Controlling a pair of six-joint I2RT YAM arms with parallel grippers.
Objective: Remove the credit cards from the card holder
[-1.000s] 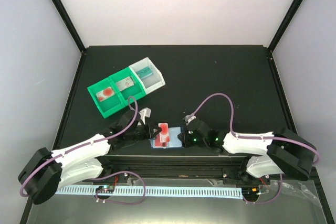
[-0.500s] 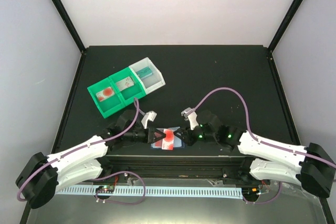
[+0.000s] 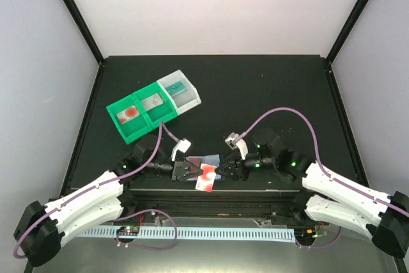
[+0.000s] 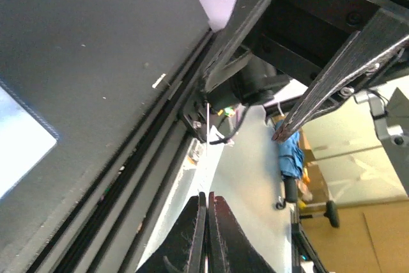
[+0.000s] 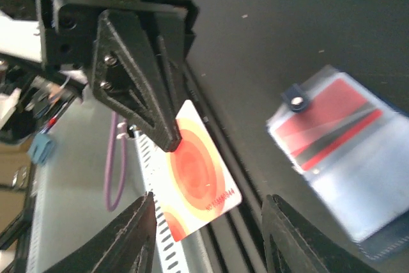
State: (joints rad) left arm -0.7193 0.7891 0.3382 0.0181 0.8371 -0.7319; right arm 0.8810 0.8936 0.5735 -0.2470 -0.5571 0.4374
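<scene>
My left gripper is shut on a whitish credit card with a red-orange patch and holds it over the table's front edge. In the right wrist view the card hangs from the left fingers. In the left wrist view it shows edge-on as a thin white line between the shut fingertips. The pale-blue card holder lies on the table behind it; it still holds a red card. My right gripper is open and empty, facing the card.
A green compartment tray with a white end bin stands at the back left, with cards in its compartments. The black table frame and a perforated rail run along the front edge.
The card with the red-orange patch has come away from the holder in my left gripper, toward the front edge. My right gripper has let go and opened.
</scene>
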